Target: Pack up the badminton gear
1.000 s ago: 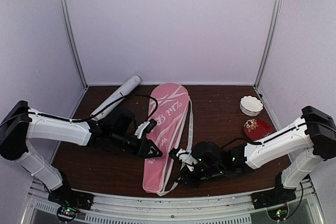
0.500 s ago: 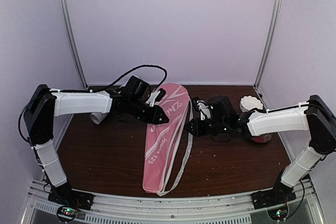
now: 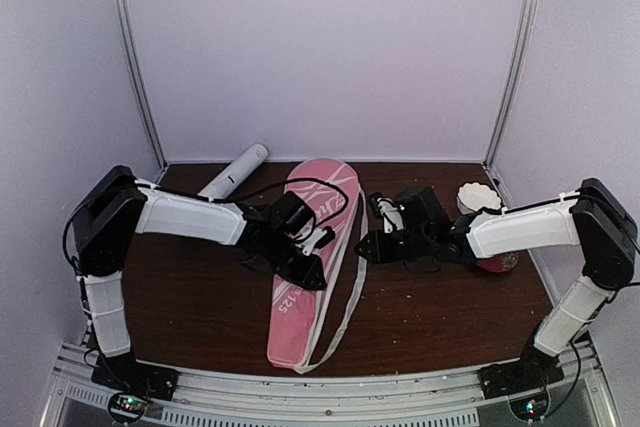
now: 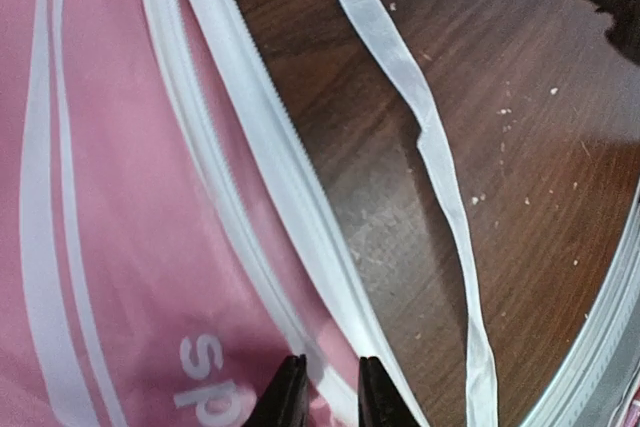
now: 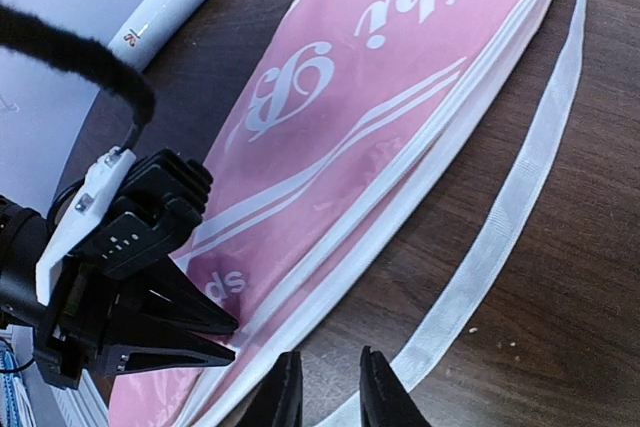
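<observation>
Risks first. The left gripper [image 4: 325,394] sits on the pink cover [image 3: 292,319] at its strap-side rim, about midway along its length. The jaws are drawn narrow astride the white zipper edge [image 4: 250,137]. I cannot tell whether they pinch the fabric or only press on it.
- If they hold a thin fold, a pull may slide the whole cover across the table [image 4: 520,147] instead of opening it, since nothing pins the far end.
- The loose white strap [image 4: 440,177] lies just beside that rim and could snag a finger or be taken in place of the zipper.

The right gripper [image 5: 322,387] hovers off the same side of the cover, over the strap, nearly closed with nothing between the jaws. Both arms work one narrow stretch of rim, so a collision is possible.

The long white tube [image 3: 235,169] lies beyond the cover's broad end, on the side away from the strap. The white fluted bowl sits well apart on the strap side. No racquet shows outside the cover.

Materials:
- Cover: smooth pink woven fabric, racquet-shaped, slack and slightly wrinkled, with white stripes and lettering.
- Zipper edge: finely toothed tape.
- Strap: flat ribbed webbing, twisted once.
- Tube: rigid, glossy cylinder.
- Table: dark wood grain, speckled with pale crumbs.
</observation>
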